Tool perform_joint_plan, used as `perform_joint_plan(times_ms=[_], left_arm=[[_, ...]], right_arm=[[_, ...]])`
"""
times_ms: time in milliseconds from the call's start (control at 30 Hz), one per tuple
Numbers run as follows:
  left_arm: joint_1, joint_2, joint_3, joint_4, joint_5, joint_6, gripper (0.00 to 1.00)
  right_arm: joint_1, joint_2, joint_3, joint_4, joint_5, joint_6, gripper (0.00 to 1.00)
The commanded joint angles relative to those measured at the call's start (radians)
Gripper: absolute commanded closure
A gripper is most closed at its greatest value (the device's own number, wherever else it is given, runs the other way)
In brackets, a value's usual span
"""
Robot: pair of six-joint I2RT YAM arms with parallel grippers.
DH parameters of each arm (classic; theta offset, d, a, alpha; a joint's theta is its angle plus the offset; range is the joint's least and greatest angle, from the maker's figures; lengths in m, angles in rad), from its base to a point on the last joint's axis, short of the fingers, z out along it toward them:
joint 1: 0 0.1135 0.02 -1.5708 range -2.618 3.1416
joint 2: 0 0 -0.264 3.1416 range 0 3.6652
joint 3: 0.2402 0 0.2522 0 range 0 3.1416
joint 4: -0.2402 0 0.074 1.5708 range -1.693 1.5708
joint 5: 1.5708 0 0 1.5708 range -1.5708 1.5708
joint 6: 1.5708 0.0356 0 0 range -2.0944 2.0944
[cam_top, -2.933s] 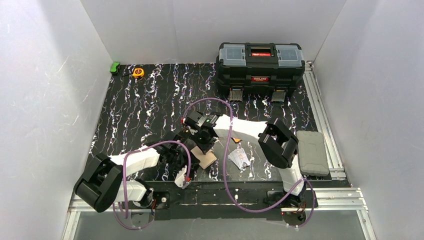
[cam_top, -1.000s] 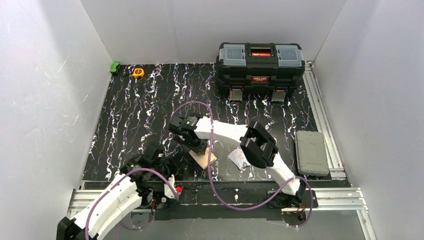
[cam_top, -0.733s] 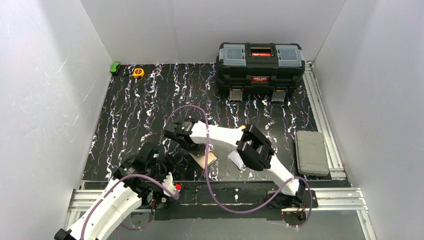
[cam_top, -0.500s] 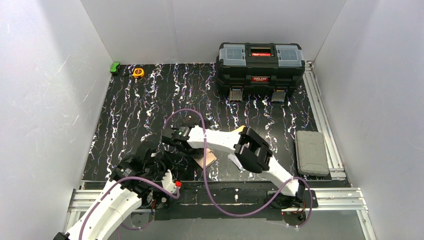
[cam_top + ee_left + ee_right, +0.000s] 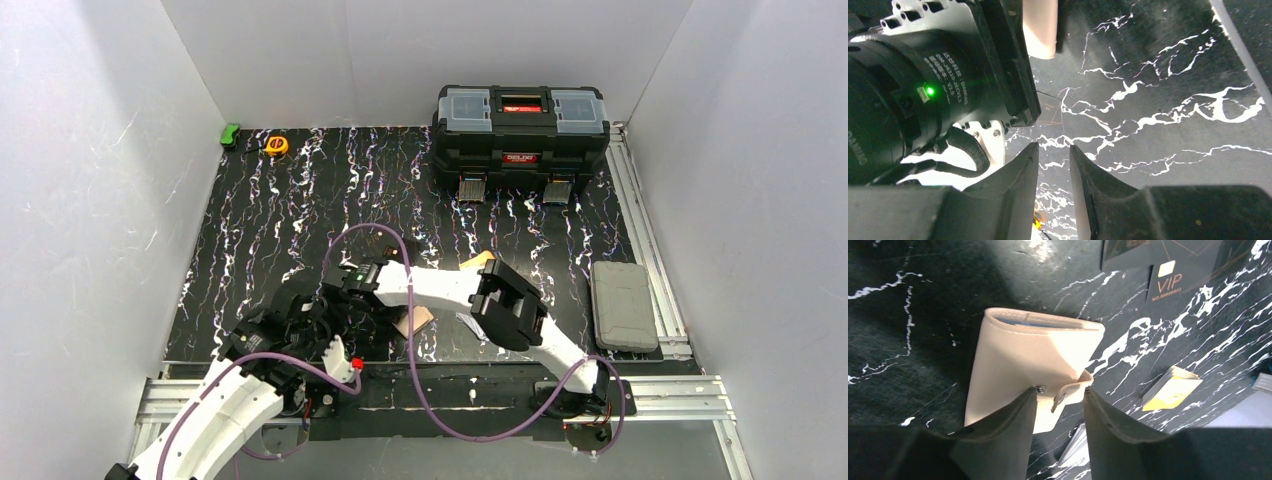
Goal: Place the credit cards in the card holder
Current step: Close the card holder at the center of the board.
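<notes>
Lying folded on the bench (image 5: 908,340), the card holder (image 5: 1023,355) shows a blue card (image 5: 1033,323) tucked inside. Black VIP cards lie beside the card holder, not yet in. The right jaws hang just above the card holder, a little apart around its snap tab. The left jaws, near the card holder, are narrow and empty.

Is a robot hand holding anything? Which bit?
Nothing looks gripped. The right gripper stands open around the snap tab of the card holder, which lies on the table. The left gripper has nothing between its fingers.
</notes>
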Motion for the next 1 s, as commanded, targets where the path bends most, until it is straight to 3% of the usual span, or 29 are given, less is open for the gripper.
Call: perform_joint_plan(times_ms=[0, 333, 567, 633, 800, 967], left_arm=[[0.006, 0.032, 0.062, -0.018, -0.008, -0.016, 0.72], [0.006, 0.064, 0.074, -0.011, -0.047, -0.046, 0.72], [0.008, 0.241, 0.23, 0.002, -0.089, -0.325, 0.71], [0.008, 0.267, 0.249, 0.007, -0.096, -0.366, 0.71], [0.009, 0.213, 0.192, 0.011, -0.093, -0.353, 0.71], [0.009, 0.124, 0.091, 0.016, -0.105, -0.267, 0.72]], right_arm=[[-0.006, 0.021, -0.127, 0.132, -0.271, 0.07, 0.46], [-0.026, -0.157, -0.139, 0.154, -0.299, 0.057, 0.39], [-0.113, -0.329, -0.187, 0.176, -0.298, 0.087, 0.14], [-0.129, -0.349, -0.195, 0.178, -0.31, 0.095, 0.12], [-0.13, -0.405, -0.283, 0.232, -0.374, 0.135, 0.14], [-0.118, -0.412, -0.366, 0.295, -0.456, 0.183, 0.29]])
